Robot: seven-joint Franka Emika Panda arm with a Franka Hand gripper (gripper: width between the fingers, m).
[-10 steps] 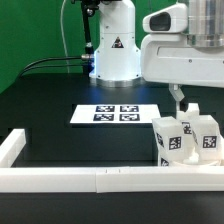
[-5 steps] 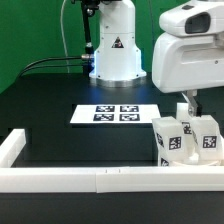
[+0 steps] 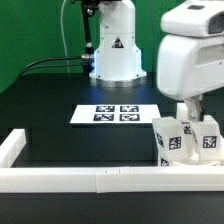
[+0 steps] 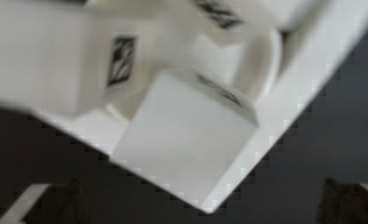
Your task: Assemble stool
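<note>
Several chunky white stool legs with black-and-white tags stand close together at the exterior view's right, one [image 3: 170,141] beside another [image 3: 208,140], just behind the rail. My gripper [image 3: 190,108] hangs right above them, its body hiding what lies behind. The wrist view is blurred. It shows a leg block [image 4: 190,140] below the open, empty gripper [image 4: 202,197], with a dark finger [image 4: 53,203] on each side. A curved white rim of the seat disc [image 4: 255,62] shows beyond the leg.
The marker board [image 3: 118,114] lies flat mid-table. The long white border rail [image 3: 100,180] runs along the front and turns at the exterior view's left. The robot base [image 3: 113,55] stands at the back with cables.
The arm has turned its wrist over the cluster of legs. The parts have not moved.
</note>
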